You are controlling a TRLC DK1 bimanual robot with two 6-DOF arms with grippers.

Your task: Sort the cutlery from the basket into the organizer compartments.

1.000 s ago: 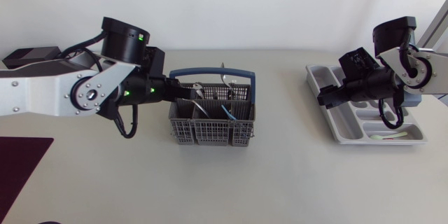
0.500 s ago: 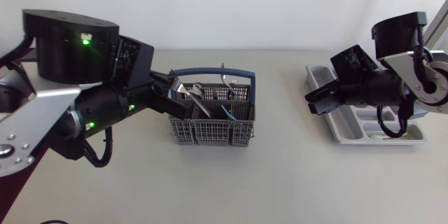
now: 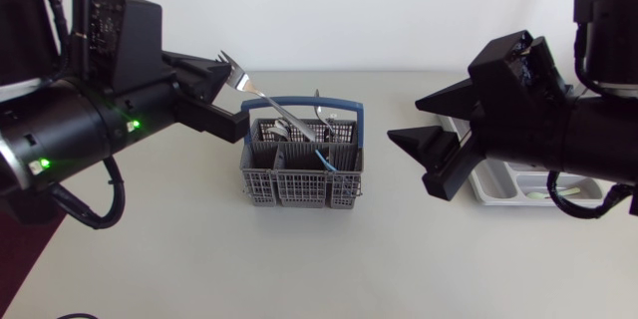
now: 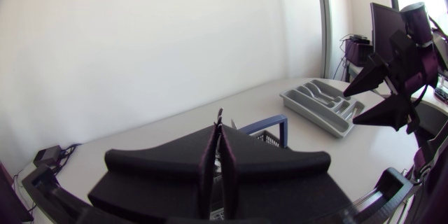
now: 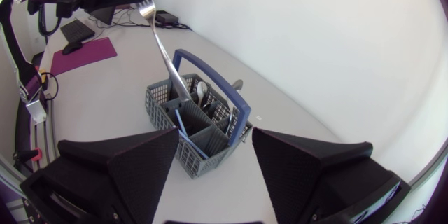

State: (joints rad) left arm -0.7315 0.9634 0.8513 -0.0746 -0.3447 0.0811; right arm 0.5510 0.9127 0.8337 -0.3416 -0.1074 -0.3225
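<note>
**Steel fork clamped over the grey basket**

Matte black wedge fingers of the left gripper (image 3: 235, 100) press together on a slim, shiny fork (image 3: 267, 106). Its tines tilt toward the upper left of the frame. Its handle end is over the lattice-walled plastic basket (image 3: 299, 187), which has a blue hoop handle, at centre. At centre right the right gripper (image 3: 404, 122) hangs with its broad fingers spread wide, partly covering the moulded grey organizer (image 3: 495, 192).
</note>
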